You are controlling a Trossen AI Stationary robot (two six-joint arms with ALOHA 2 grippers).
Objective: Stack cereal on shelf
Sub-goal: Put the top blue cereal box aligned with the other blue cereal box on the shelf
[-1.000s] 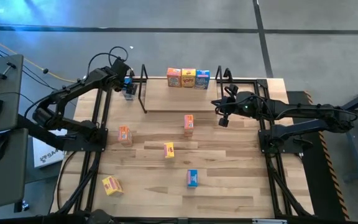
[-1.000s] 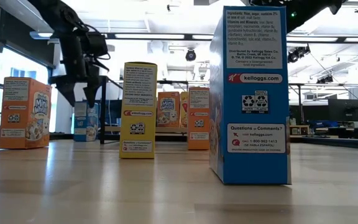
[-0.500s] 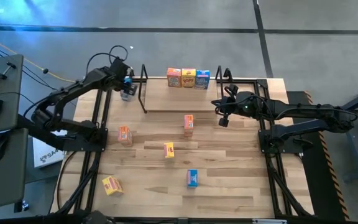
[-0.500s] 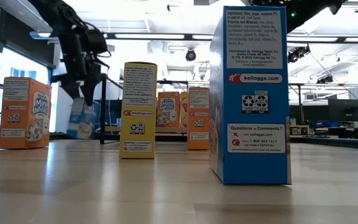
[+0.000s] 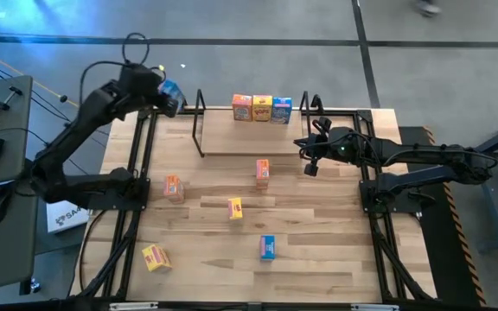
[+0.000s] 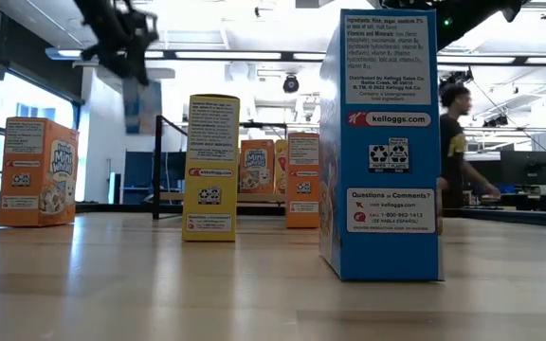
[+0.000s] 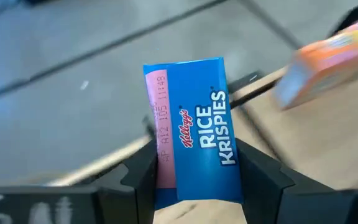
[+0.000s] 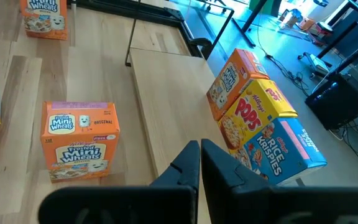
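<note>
The left claw (image 5: 168, 93), raised above the surface's (image 5: 318, 259) far left corner, grips a blue Rice Krispies box (image 7: 197, 124) between its fingers (image 7: 260, 174). Just to its right stands the shelf (image 5: 232, 138), carrying an orange Mini-Wheats box (image 5: 242, 108), a yellow Pops box (image 5: 262, 108) and a blue box (image 5: 282, 109) in a row. Past the shelf's right end, the right claw (image 5: 305, 155) hovers with fingers pressed together, empty.
</note>
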